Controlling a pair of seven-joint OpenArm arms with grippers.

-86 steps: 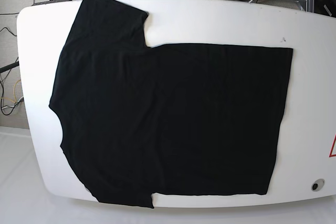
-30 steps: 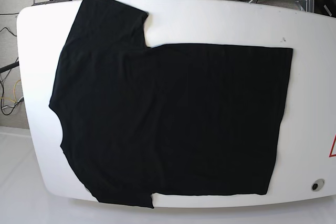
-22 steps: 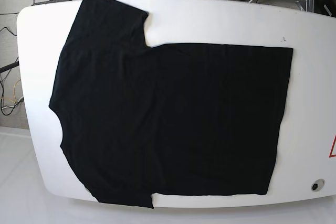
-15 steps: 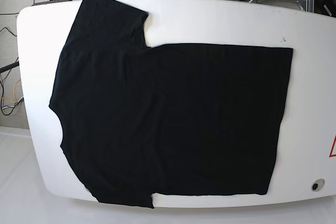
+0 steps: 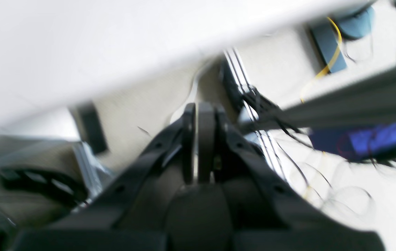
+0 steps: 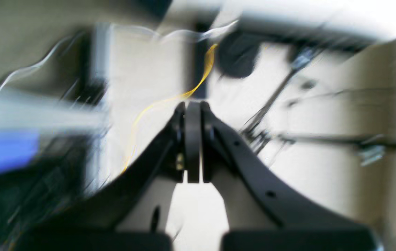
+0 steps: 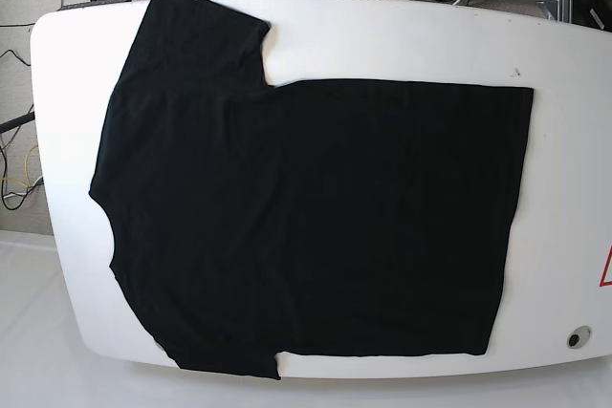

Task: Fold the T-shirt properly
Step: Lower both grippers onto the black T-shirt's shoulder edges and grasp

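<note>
Nothing on the worktop (image 7: pixel 402 35) has shifted over the last 3 seconds: the T-shirt (image 7: pixel 316 226) lies flat and unfolded as before, sleeves at the left, hem at the right. My left tool (image 5: pixel 201 139) and right tool (image 6: pixel 192 139) are both closed, empty, off the cloth, so I judge folding unstarted.

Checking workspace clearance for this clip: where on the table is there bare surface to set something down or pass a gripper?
The white table is bare along the far edge beyond the black T-shirt, beside its upper sleeve, and in a strip on the base view's right past the hem. The near edge and the view's left margin are only slivers; the middle is fully covered.
</note>
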